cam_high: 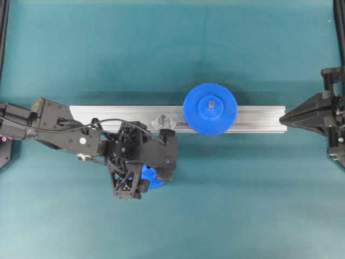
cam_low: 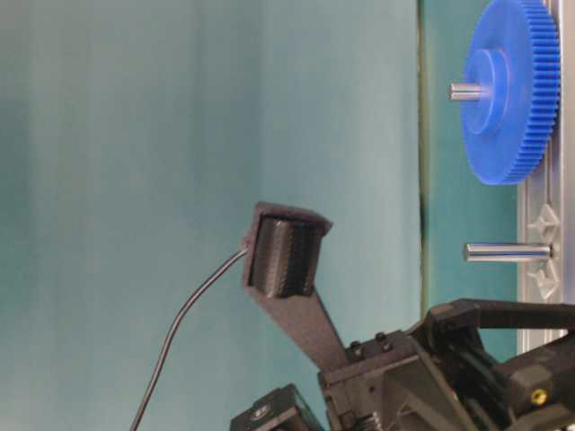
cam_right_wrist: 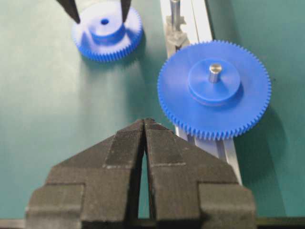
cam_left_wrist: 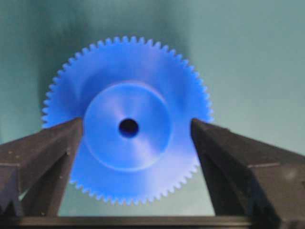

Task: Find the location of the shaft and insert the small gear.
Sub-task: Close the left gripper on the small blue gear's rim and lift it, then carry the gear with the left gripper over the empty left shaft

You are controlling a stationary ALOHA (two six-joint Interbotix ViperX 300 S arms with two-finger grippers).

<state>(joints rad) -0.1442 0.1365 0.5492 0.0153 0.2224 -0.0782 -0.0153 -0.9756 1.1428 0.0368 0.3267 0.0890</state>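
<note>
Beyond overhead's hidden small gear (cam_left_wrist: 127, 126), left end effector (cam_left_wrist: 133, 138) straddling hub, wrist view

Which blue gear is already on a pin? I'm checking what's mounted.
The larger gear on the rail; the small gear lies on the mat, between the left gripper's fingers.

Even overhead light, soft shadows (left wrist view blurred).

Teal table (cam_high: 259, 205), aluminium rail (cam_high: 108, 113) across it, small gear (cam_right_wrist: 107, 31) flat beside
</note>
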